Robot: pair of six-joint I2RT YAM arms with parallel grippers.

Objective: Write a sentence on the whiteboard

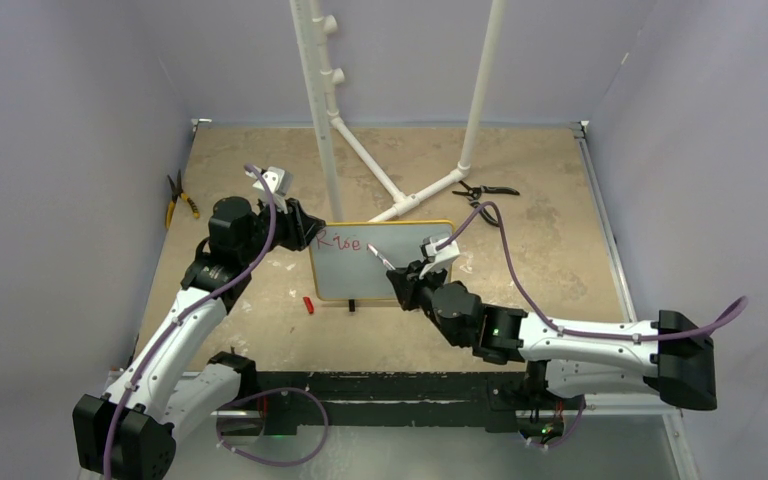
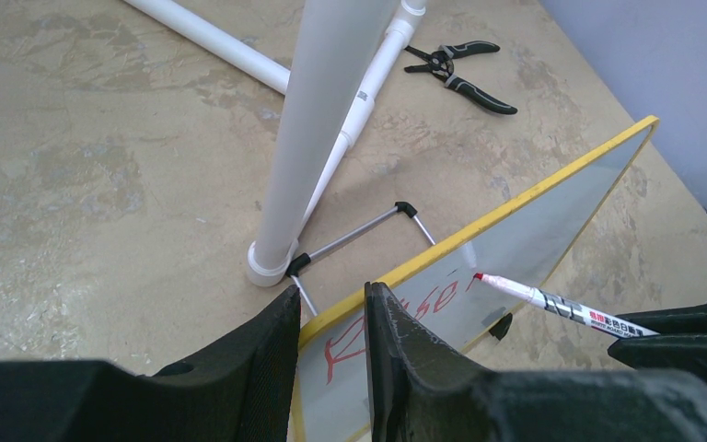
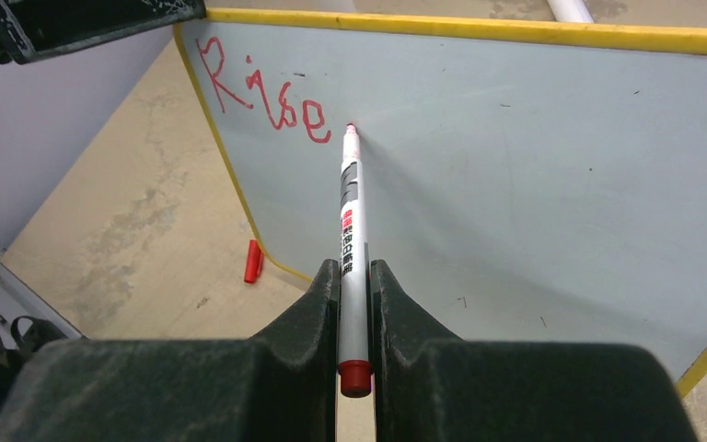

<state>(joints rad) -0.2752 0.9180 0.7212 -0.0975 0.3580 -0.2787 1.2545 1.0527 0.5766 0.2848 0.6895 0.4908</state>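
The whiteboard (image 1: 390, 270) (image 2: 534, 230) (image 3: 534, 166), yellow-framed, stands tilted on the table. Red script reading "Rise" (image 1: 340, 241) (image 2: 423, 304) (image 3: 267, 97), the sentence as it stands, sits at its top left. My left gripper (image 1: 305, 232) (image 2: 331, 293) straddles the board's top left edge, its jaws closed on the yellow frame. My right gripper (image 1: 405, 280) (image 3: 356, 269) is shut on a white marker (image 1: 382, 259) (image 2: 562, 304) (image 3: 350, 212). The marker's red tip touches the board just right of the "e".
A red marker cap (image 1: 308, 304) (image 3: 252, 261) lies on the table by the board's lower left corner. A white PVC pipe frame (image 1: 320, 110) (image 2: 318, 138) rises just behind the board. Black pliers (image 1: 485, 190) (image 2: 460, 74) lie far right, yellow-handled pliers (image 1: 178, 198) far left.
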